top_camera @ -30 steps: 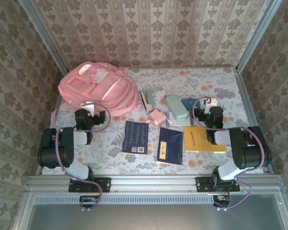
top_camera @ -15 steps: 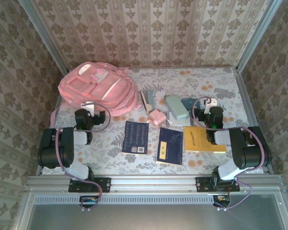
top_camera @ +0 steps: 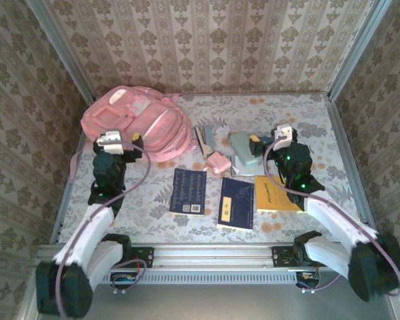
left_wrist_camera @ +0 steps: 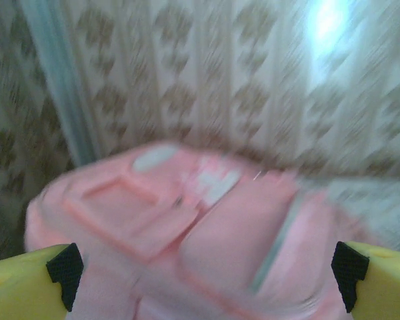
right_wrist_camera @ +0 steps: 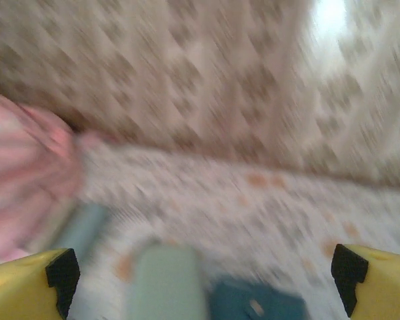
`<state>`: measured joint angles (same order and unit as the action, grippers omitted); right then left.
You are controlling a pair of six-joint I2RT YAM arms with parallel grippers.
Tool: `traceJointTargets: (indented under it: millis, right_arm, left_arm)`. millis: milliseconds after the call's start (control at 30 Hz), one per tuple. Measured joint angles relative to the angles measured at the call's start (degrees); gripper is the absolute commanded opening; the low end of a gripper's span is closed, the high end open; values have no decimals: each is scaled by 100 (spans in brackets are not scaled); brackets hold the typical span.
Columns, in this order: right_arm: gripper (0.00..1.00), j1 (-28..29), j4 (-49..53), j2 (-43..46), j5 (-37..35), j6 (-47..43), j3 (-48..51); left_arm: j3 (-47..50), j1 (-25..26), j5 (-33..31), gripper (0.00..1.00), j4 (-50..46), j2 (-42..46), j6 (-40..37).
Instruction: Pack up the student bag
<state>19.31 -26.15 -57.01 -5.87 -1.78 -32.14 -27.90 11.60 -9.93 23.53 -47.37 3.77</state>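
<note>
Since both sets of jaws stand wide open and empty, packing looks barely begun. The left gripper (top_camera: 130, 142) hovers at the near edge of the student bag (top_camera: 137, 120), which lies far left on the bench (top_camera: 307, 110). The right gripper (top_camera: 257, 141) hangs well to the bag's right. Next, the bag probably needs opening.

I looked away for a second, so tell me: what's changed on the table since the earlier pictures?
Both arms unfolded and reached forward. The left fingers moved up toward the near side of the student bag. The right fingers moved out toward the mint case. Both pairs stand open and hold nothing. The bag, the small pink pouch, the two blue books and the yellow book lie where they were.
</note>
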Motion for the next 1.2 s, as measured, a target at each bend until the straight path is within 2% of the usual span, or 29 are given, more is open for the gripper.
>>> traceJointTargets:
  millis: [100, 200, 233, 300, 400, 467, 567, 633, 800, 1033, 1200]
  right_arm:
    - [100, 1128, 640, 361, -201, -111, -817]
    - [100, 2393, 1493, 94, -907, -170, -1945]
    - [100, 2715, 1888, -133, -1117, -79, -2461]
    - [100, 2940, 2804, -588, -1224, 205, -3432]
    - [100, 2802, 3488, -1029, -1158, 883, -4186]
    - [100, 2476, 3880, -1279, -710, 1370, -4334]
    - [98, 2129, 4496, -2173, -321, 1971, -4951]
    - [82, 2094, 4651, -2892, -70, 2358, -5217]
    - [63, 2122, 5130, -4559, 584, 3523, -5890]
    - [58, 2118, 5654, -6452, 986, 4887, -7464]
    - [54, 2059, 5829, -7309, 1093, 5493, -8432]
  left_arm:
    - [-857, 525, -63, 100, -1102, 614, 474]
    - [-2103, 992, -195, 100, -2734, 629, 973]
    - [-2588, 1058, -212, 100, -3370, 529, 1176]
    - [-3344, 1040, -243, 100, -4474, 321, 1473]
    - [-3888, 863, -94, 100, -5737, 166, 1818]
    - [-3875, 671, 136, 100, -6347, 162, 2013]
    - [-3720, 271, 509, 100, -7003, 59, 2269]
    - [-3504, -28, 697, 100, -7278, -31, 2487]
    - [-2909, -376, 809, 100, -7700, -149, 3108]
    - [-2531, -450, 450, 100, -7803, 483, 3418]
    - [-2455, -267, -90, 100, -7779, 841, 3418]
